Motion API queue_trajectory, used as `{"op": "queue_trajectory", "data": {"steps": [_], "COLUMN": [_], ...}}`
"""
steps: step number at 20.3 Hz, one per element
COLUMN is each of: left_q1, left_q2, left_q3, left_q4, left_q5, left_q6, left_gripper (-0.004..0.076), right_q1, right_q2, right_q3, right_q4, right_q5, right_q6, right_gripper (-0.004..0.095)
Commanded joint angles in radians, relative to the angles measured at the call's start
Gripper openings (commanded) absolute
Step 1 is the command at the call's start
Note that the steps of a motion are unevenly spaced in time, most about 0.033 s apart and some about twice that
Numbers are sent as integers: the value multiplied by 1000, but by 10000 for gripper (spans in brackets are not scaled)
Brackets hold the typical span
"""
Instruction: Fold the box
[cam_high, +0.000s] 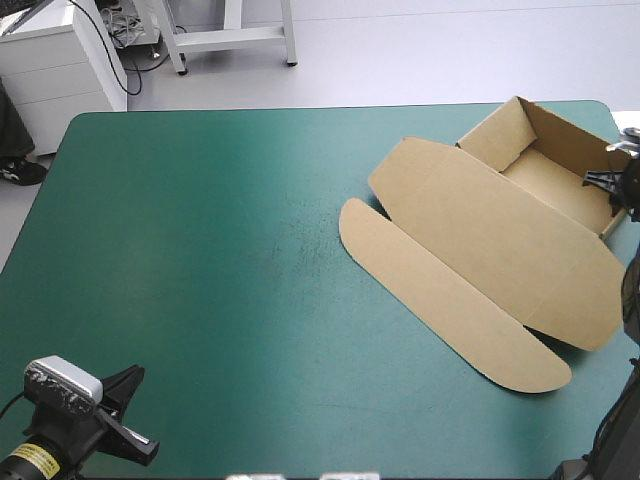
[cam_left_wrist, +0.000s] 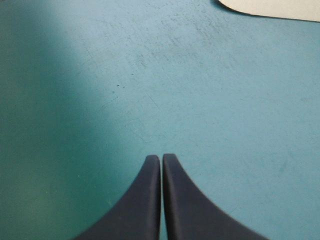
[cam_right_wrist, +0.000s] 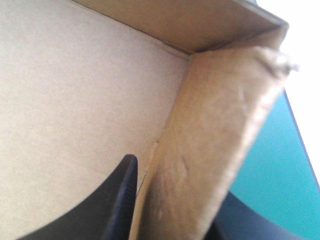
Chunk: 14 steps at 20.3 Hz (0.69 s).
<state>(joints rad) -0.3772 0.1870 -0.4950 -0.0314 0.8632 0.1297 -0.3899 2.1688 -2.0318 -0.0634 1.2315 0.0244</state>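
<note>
I am seeing the brown box (cam_high: 478, 222) lying toward the far right corner of the bench (cam_high: 200, 250). It is an open tray (cam_high: 553, 178) with its walls standing, and its lid (cam_high: 520, 262) and rounded flap (cam_high: 440, 300) are spreading flat toward the middle. My right tool (cam_high: 607, 180) is pinching the tray's right-hand wall (cam_right_wrist: 210, 140), one black finger (cam_right_wrist: 117, 200) inside and the other outside, all but closed on the board. My left tool (cam_left_wrist: 161, 162) is hovering over bare teal-green cover by the near left corner, fingers pressed together and gripping nothing. The yellow label (cam_high: 33, 459) on that arm is showing too small for me to read.

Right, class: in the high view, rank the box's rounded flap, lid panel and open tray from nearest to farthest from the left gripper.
1. the rounded flap, lying flat, leftmost.
2. the lid panel, flat, just beyond it.
3. the open tray, farthest right and back.
</note>
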Motion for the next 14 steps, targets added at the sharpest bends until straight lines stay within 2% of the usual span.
{"op": "queue_trajectory", "data": {"steps": [1,5,8,11,12,14], "left_q1": [-5,-5,-5,-5,-5,-5], "left_q2": [15,15,15,15,15,15], "left_q3": [-23,-23,-23,-23,-23,-23], "left_q4": [-14,-14,-14,-9,-9,-9], "left_q5": [-73,-73,-73,-73,-73,-73], "left_q6": [-9,-27,-28,-36,-36,-36], "left_gripper": [-8,-8,-8,-8,-8,-8], "right_q1": [-81,-150,-158,-158,-158,-158], "right_q2": [-63,-63,-63,-63,-63,-67], "right_q3": [-26,-26,-26,-26,-26,-26], "right_q4": [43,32,51,156,182,190], "right_q5": [24,24,24,24,24,24], "right_q6": [7,34,52,-35,-40,-42], "right_gripper": [-20,-20,-6,135,219,333]}}
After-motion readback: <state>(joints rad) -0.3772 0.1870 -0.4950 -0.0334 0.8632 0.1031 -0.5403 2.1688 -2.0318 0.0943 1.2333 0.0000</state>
